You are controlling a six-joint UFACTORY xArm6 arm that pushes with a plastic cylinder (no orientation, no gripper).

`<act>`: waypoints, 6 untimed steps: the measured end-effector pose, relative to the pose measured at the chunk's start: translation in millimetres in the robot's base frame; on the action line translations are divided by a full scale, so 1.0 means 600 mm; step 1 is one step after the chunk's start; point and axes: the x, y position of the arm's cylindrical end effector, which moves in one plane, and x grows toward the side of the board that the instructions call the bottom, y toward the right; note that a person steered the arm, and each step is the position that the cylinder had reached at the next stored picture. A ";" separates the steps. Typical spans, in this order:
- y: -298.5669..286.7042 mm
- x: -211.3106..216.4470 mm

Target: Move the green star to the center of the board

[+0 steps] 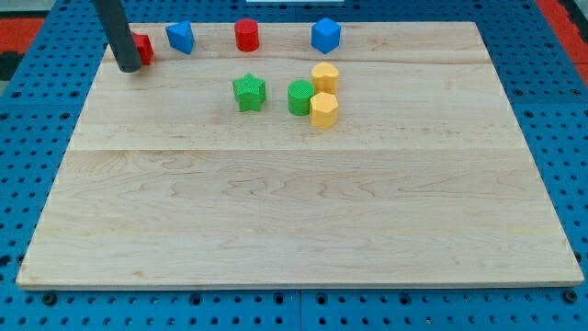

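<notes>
The green star (248,93) lies on the wooden board (294,211), in the upper middle part, a little left of centre. My tip (128,67) is at the view's top left, far left of the green star and touching or just in front of a red block (142,47), which it partly hides. A green round block (299,97) lies to the right of the star, with a gap between them.
Two yellow blocks (324,77) (323,108) sit against the green round block's right side. Along the top edge stand a blue block (181,37), a red cylinder (246,35) and a blue hexagonal block (325,35). Blue pegboard (570,110) surrounds the board.
</notes>
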 end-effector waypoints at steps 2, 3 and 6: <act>0.001 -0.061; 0.012 0.040; 0.171 0.075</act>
